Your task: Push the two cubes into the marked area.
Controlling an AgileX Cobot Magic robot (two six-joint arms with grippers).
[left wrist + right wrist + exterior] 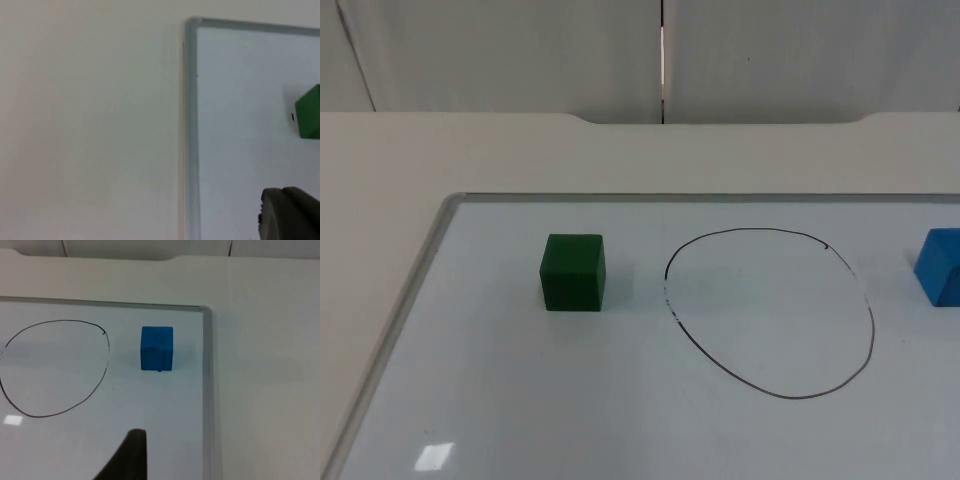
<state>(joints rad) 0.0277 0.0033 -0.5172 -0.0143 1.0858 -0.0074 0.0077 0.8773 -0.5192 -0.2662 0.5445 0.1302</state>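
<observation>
Nothing is pushed yet; the green cube (573,271) sits left of the marked area (770,312), the blue cube (941,266) right of it, both outside; each end effector's opening: left shut, right cannot tell; next, each cube needs an inward shove.

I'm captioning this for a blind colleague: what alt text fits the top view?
A green cube sits on a whiteboard left of a hand-drawn black oval outline, and a blue cube sits right of it at the picture's edge. Both cubes lie outside the outline.
</observation>
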